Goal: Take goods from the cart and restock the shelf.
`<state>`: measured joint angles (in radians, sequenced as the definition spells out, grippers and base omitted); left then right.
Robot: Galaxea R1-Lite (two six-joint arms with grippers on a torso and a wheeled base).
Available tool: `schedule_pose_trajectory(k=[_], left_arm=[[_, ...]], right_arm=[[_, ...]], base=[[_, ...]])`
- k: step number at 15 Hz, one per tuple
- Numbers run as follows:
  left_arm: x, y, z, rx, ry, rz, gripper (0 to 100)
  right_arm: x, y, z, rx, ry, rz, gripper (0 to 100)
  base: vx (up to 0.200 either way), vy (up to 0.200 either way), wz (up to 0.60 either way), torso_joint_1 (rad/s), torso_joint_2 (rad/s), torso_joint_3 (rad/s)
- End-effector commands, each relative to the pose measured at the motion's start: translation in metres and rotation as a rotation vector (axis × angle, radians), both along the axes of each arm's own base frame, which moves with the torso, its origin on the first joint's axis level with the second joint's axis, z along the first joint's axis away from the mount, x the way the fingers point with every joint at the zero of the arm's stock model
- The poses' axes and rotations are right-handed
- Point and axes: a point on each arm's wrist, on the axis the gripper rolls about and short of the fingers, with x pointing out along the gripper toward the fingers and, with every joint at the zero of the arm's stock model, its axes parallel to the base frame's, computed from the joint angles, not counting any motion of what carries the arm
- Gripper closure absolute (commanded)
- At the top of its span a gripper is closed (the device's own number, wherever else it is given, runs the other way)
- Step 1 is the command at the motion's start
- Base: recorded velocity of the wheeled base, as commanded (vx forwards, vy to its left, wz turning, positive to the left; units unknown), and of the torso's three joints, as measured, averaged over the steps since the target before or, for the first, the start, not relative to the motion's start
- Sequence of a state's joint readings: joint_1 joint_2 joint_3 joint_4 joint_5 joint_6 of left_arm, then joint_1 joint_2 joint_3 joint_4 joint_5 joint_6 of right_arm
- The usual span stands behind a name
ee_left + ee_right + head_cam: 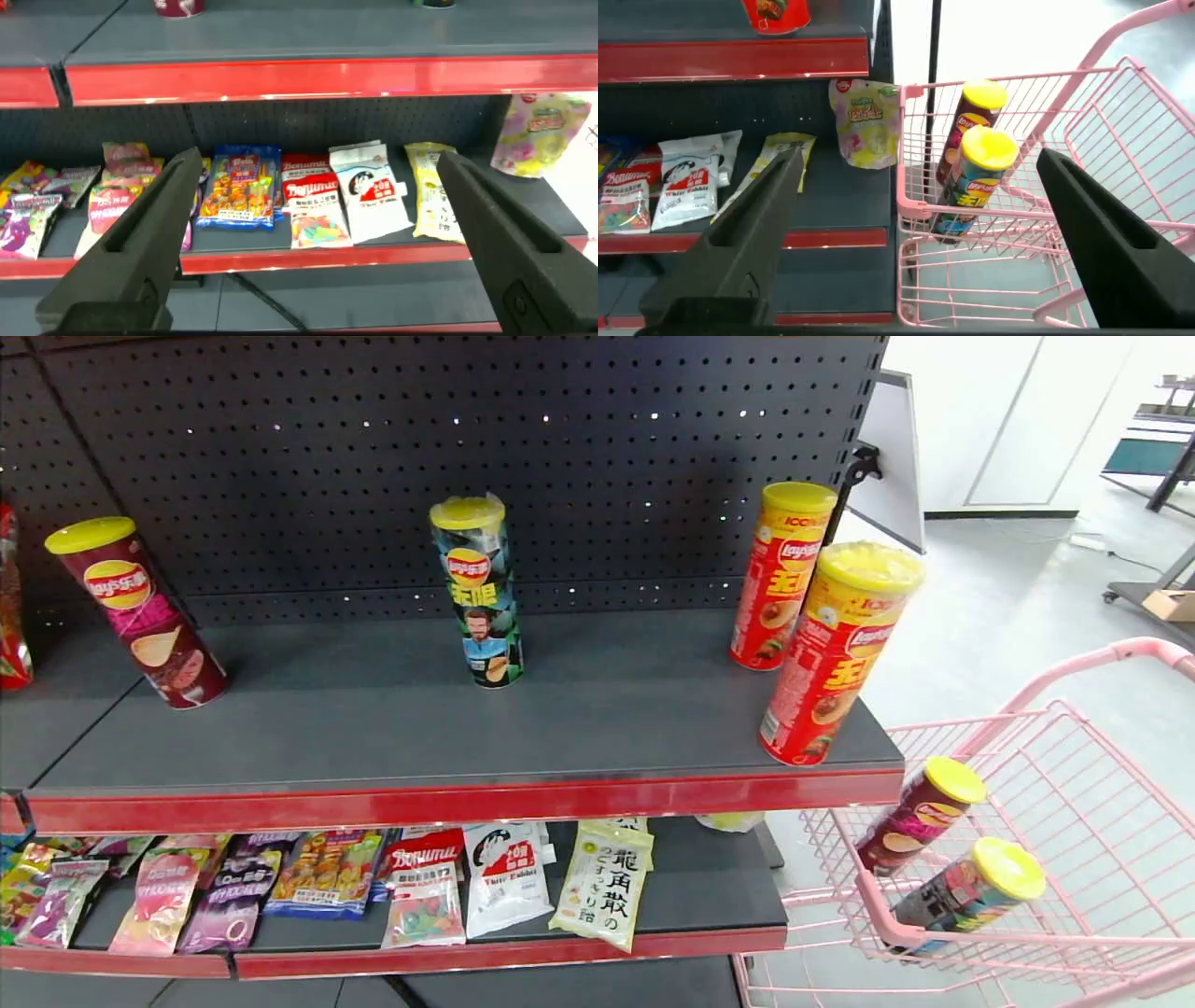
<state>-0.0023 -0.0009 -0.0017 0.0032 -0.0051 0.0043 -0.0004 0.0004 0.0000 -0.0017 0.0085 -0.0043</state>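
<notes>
The pink cart (1074,728) stands just beside the right end of the shelves. It holds 2 chip cans with yellow lids, leaning side by side against its near wall: a maroon cart can (920,814) and a dark cart can (971,887) with multicoloured print.

On the top shelf (560,728) stand 4 more cans, all upright:
- The left maroon can (140,611) is towards the left end.
- The blue-green can (478,593) is near the middle.
- The rear red can (782,574) is at the back on the right.
- The front red can (836,653) is just before it, at the front right corner.

The lower shelf (691,896) carries a row of snack bags (327,877).

The left hand (318,157) hangs before the lower shelf, its 2 fingers spread wide and empty. The right hand (920,154) is likewise wide open and holds nothing. It faces the gap where the lower shelf meets the cart, well apart from the 2 cans there.
</notes>
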Motion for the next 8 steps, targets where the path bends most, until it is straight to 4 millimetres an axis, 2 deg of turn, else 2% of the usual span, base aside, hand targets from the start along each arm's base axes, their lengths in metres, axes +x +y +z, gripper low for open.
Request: schedule_pose_trajectory(k=[1, 8], left_arm=[[0.0001, 0.0, 0.0, 0.0, 0.001, 0.0, 0], [0.0001, 0.0, 0.0, 0.0, 0.001, 0.0, 0]], right_arm=[[0.0001, 0.0, 0.0, 0.0, 0.001, 0.0, 0], [0.0001, 0.0, 0.0, 0.0, 0.001, 0.0, 0]], base=[[0.0, 0.0, -0.6, 0.002, 0.0, 0.007], [0.0, 0.0, -0.6, 0.0, 0.0, 0.002]])
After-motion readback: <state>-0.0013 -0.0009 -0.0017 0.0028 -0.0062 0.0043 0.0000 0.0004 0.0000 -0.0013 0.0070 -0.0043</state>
